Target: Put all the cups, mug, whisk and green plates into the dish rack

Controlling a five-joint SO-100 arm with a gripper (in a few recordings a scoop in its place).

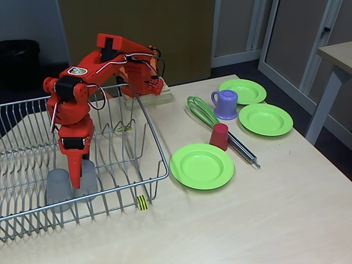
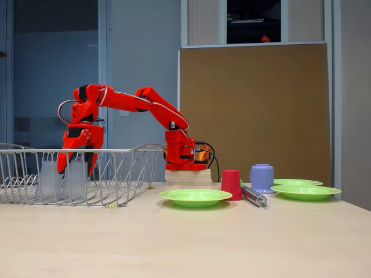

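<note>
Two translucent grey cups (image 1: pixel 58 188) (image 1: pixel 89 179) stand upside down inside the dish rack (image 1: pixel 157 149) at the left. My gripper (image 1: pixel 81 173) points straight down into the rack. In a fixed view its jaws straddle one grey cup (image 2: pixel 76 178) and stand wider than it, open (image 2: pixel 76 168); the other grey cup (image 2: pixel 49 180) is to its left. On the table to the right are three green plates (image 1: pixel 202 166) (image 1: pixel 265 119) (image 1: pixel 242 91), the red cup (image 1: pixel 219 136) upside down, the purple mug (image 1: pixel 226 104) upside down, and the whisk (image 1: pixel 201 113).
The arm's base sits on a wooden block (image 1: pixel 148 98) behind the rack. A yellow-and-black tag (image 1: pixel 142 202) marks the rack's front rim. The whisk's handle (image 1: pixel 242 149) passes behind the red cup. Another table (image 1: pixel 336 55) stands at the far right.
</note>
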